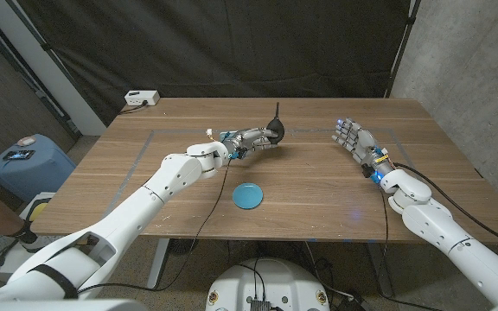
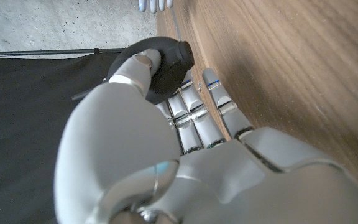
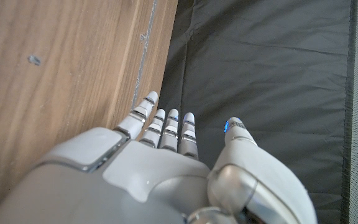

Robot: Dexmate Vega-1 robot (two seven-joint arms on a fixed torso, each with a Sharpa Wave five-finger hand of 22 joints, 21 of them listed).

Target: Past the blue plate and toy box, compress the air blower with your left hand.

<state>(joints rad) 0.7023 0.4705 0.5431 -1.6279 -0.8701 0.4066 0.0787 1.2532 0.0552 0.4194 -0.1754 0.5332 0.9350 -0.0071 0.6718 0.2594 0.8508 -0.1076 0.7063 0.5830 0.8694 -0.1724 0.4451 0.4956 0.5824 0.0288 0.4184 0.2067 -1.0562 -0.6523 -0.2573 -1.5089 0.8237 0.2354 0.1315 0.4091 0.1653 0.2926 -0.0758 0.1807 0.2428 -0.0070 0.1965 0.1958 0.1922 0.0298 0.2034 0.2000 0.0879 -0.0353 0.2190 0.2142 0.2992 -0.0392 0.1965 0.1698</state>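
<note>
The black air blower (image 1: 275, 130) is held above the table past the blue plate (image 1: 248, 195), its thin nozzle pointing up. My left hand (image 1: 251, 140) reaches it from the left and grips its bulb. In the left wrist view the thumb presses on the black bulb (image 2: 166, 65) while the fingers (image 2: 194, 115) lie behind it; the hand (image 2: 185, 162) sits close over the wood. My right hand (image 1: 359, 143) stands open at the right of the table, fingers straight and holding nothing; the right wrist view shows that hand (image 3: 160, 162) with fingers stretched toward the table's edge.
A white power strip (image 1: 141, 98) lies at the far left corner of the table (image 1: 318, 186). A blue container (image 1: 26, 164) stands on the floor to the left. Black curtain hangs behind. A black cable runs across the table from the left arm.
</note>
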